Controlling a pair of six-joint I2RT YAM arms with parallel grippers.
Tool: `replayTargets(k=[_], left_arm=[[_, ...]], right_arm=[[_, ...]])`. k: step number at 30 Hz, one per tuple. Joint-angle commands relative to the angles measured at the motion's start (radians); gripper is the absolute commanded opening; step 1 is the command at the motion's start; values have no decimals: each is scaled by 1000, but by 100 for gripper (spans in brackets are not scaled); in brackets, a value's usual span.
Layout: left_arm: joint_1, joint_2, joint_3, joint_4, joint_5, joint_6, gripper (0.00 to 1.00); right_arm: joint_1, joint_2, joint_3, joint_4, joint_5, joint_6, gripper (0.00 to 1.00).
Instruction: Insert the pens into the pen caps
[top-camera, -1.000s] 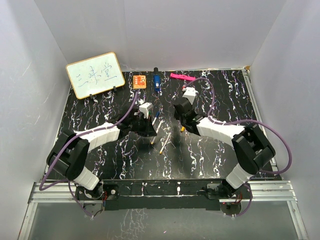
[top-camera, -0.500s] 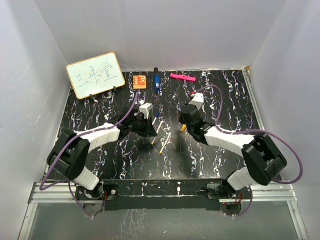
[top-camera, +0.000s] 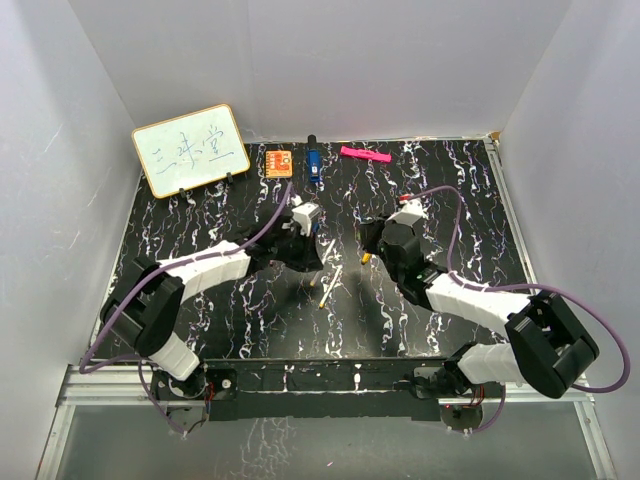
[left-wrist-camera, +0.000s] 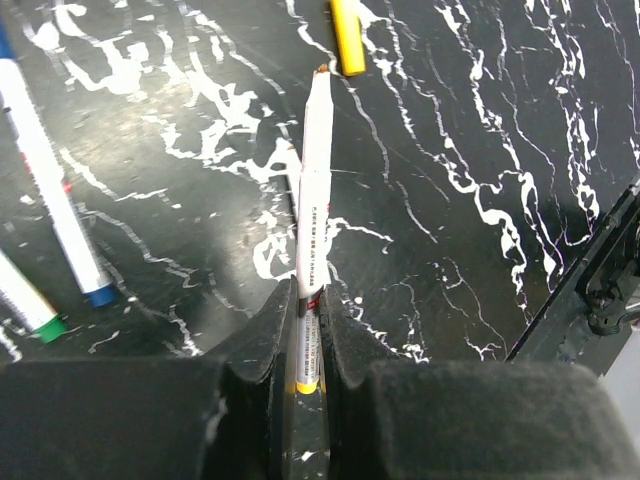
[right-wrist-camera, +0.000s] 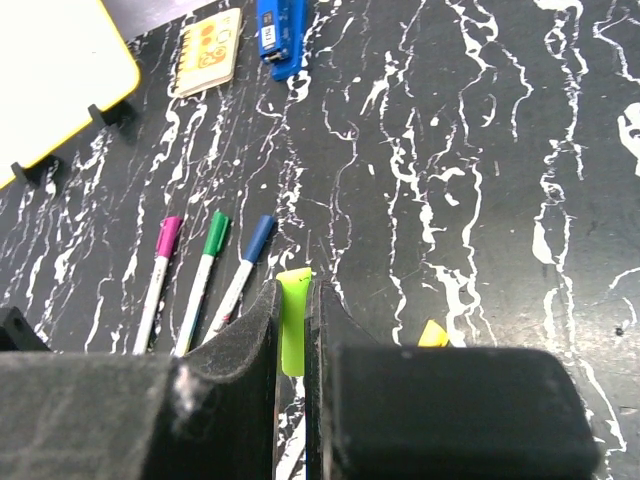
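Nothing is mated at this instant, by my read, though each arm grips one half of a pair.

On the left, the left tool is clamped on a pen, a slim white barrel with fine print along it. Its small orange tip points toward 12 o'clock in the left wrist view, and a stubby yellow cap lies just beyond it. The worktop is glossy black with white veining, shiny enough to mirror the barrel.

In the overhead view another pen lies loose between the arms, at about 6 o'clock from the left tool. It is too small to tell whether it is capped.

On the right, the right tool is closed on a green cap, a short lime tube of smooth plastic with its open end poking out past the padded fingers. At about 10 o'clock from it lie the magenta pen, green pen and blue pen, side by side. Their coloured ends look thicker than the barrels, so I take those three as capped.

That leaves the held pen, the loose one, and the green and yellow caps.
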Motion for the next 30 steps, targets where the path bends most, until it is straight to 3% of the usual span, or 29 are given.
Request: replayTargets(k=[1,10,22,30], left_arm=[[-68,2,52,-36,-52,25,0],[-82,-52,-12,97,33,-46,0],[-90,-128,-87,287,126,-89,0],[-94,-128,-89,297,135,-85,0]], right_arm=[[2,-27,-1,143,-58,10,0],[3,-52,-38,275,-57,-15,0],[2,-40,-131,487,-13,115,0],[2,-23,-157,586,13,209,0]])
